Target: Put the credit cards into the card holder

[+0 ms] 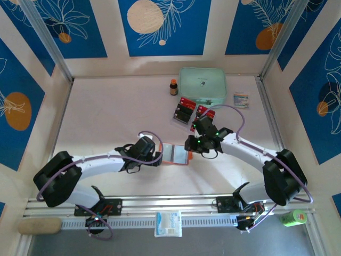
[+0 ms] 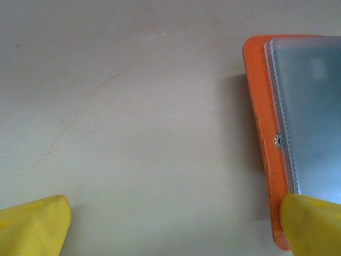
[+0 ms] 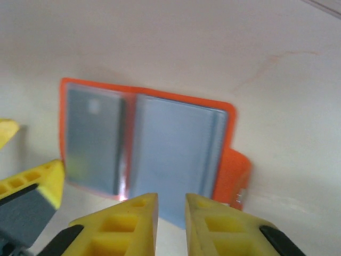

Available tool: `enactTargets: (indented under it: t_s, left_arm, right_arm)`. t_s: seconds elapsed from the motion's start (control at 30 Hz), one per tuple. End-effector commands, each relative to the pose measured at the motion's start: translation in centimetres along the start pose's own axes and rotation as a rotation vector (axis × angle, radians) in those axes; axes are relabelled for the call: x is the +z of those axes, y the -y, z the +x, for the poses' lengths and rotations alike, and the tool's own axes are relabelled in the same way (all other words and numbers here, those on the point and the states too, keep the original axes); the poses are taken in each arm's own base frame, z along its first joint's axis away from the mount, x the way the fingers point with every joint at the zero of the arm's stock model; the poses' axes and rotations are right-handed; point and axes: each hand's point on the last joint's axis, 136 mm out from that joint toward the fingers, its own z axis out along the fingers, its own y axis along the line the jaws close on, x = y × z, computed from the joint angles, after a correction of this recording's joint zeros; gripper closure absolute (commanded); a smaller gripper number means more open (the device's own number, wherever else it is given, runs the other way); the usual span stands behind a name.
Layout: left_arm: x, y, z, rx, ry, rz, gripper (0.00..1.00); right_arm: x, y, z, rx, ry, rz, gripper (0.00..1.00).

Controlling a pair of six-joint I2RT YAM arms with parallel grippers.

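The right gripper (image 3: pixel 170 207) is seen with its fingers drawn nearly together over the near edge of the card holder (image 3: pixel 160 144), which lies opened flat on the surface (image 2: pixel 133 106) between the arms; whether a sleeve edge is pinched cannot be told. The left gripper (image 2: pixel 173 220) is spread wide, with one fingertip at the holder's orange rim. With the credit cards (image 1: pixel 185 112) lying well apart at the far side, the holder could be dragged or folded shut if a sleeve is tugged while it is not pinned down.

table (image 1: pixel 106 114), card holder (image 1: pixel 175 154), mint pouch (image 1: pixel 202 85), bottle (image 1: pixel 173 87)
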Motion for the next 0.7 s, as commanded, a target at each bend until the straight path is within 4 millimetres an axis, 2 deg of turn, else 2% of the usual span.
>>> enactTargets:
  t_s: [0.0,0.2,0.5,0.67]
  left_arm:
    - [-0.7,-0.3,-0.4,-0.026,0.015,-0.001,0.00]
    - [-1.2,-0.9,-0.7,-0.044,0.027,-0.028,0.00]
    - [-2.2,-0.4,-2.0,-0.035,0.052,-0.021,0.00]
    - [-2.8,-0.3,-2.6,-0.036,0.072,-0.017,0.00]
  right_arm:
    - [0.4,-3.7,-0.3,-0.031,-0.037,-0.152,0.87]
    - [2.6,-5.7,-0.4,-0.055,-0.087,-0.189,0.93]
    - [6.4,-6.6,0.1,-0.046,-0.155,-0.188,0.94]
    - [7.2,-6.8,0.1,-0.033,-0.169,-0.197,0.95]
